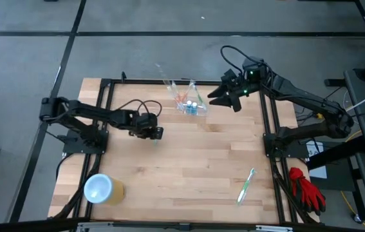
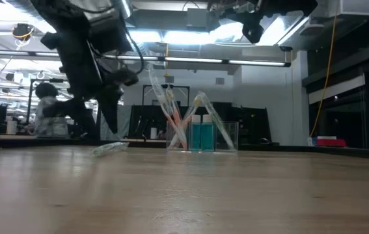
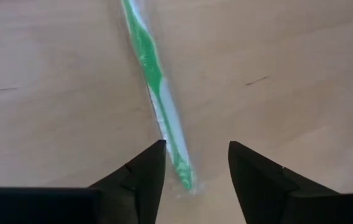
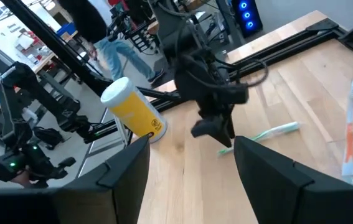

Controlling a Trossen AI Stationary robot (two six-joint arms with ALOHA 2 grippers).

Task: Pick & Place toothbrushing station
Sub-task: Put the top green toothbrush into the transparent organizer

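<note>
Left of centre in the high view, the left end effector (image 1: pixel 156 133) hides what its wrist view reveals: a green toothbrush (image 3: pixel 157 93) lying on the table (image 1: pixel 195 161) beneath spread fingers. At upper right, the right end effector (image 1: pixel 215 95) hovers open beside the toothbrushing station (image 1: pixel 192 103).

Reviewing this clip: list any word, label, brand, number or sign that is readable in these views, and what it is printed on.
No text reads in any view.
Yellow cup with a white top: a small dark mark near its base, too blurred to read.
Blue bottles in the clear plastic holder: no label legible.
Green and white toothbrush in a clear wrapper: no print visible.
Room behind the wooden table: signs, if any, too small to read.
</note>
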